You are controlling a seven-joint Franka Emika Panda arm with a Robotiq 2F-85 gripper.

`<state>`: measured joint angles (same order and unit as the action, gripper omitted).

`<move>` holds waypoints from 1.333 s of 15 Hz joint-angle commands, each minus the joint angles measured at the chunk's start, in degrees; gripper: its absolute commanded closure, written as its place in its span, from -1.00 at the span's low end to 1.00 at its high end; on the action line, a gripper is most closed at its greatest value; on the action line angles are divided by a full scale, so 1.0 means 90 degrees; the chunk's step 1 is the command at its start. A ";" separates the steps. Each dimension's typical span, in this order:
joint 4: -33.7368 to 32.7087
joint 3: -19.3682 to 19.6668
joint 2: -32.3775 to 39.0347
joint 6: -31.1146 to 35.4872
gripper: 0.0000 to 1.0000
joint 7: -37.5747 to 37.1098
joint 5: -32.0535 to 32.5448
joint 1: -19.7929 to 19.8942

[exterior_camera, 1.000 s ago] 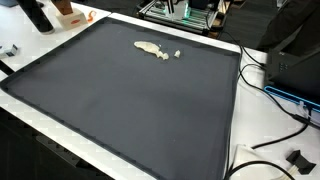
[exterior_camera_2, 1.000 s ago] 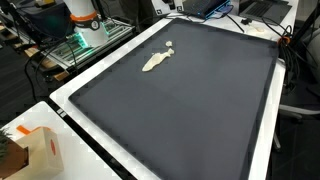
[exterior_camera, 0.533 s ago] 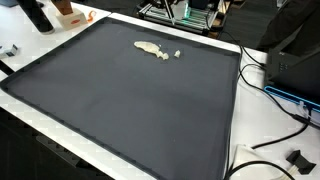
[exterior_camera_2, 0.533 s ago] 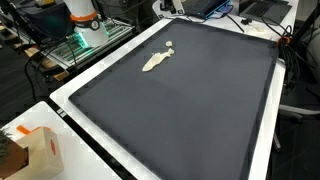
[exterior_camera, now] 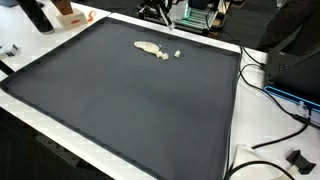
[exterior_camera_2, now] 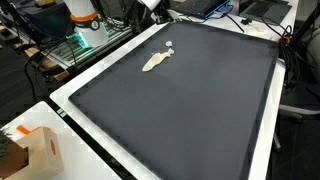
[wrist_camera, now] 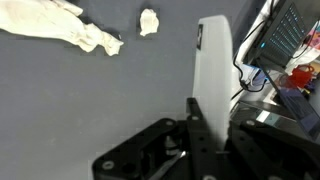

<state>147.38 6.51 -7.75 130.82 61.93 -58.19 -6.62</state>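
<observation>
Your gripper has just come lower at the far edge of the worktop in both exterior views, where a second ago it was already partly in sight. Nothing on the dark mat has shifted. The pale scrap lies flat near the mat's far edge, close to where the gripper comes in, and the small pale piece sits just beside one end of it, apart from it. In the wrist view you see a flat white tool over bare mat, with the scrap and the piece well off to its side. You hold the tool, with the jaws closed on it.
</observation>
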 commanded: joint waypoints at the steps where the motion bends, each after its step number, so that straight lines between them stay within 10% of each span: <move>1: -0.0013 -0.0077 0.0330 -0.0250 0.98 0.0279 -0.0534 0.0375; 20: -0.0004 -0.0036 0.1288 -0.0159 0.98 0.0147 -0.2446 0.1252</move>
<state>147.20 6.46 3.06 127.94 64.17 -77.39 4.11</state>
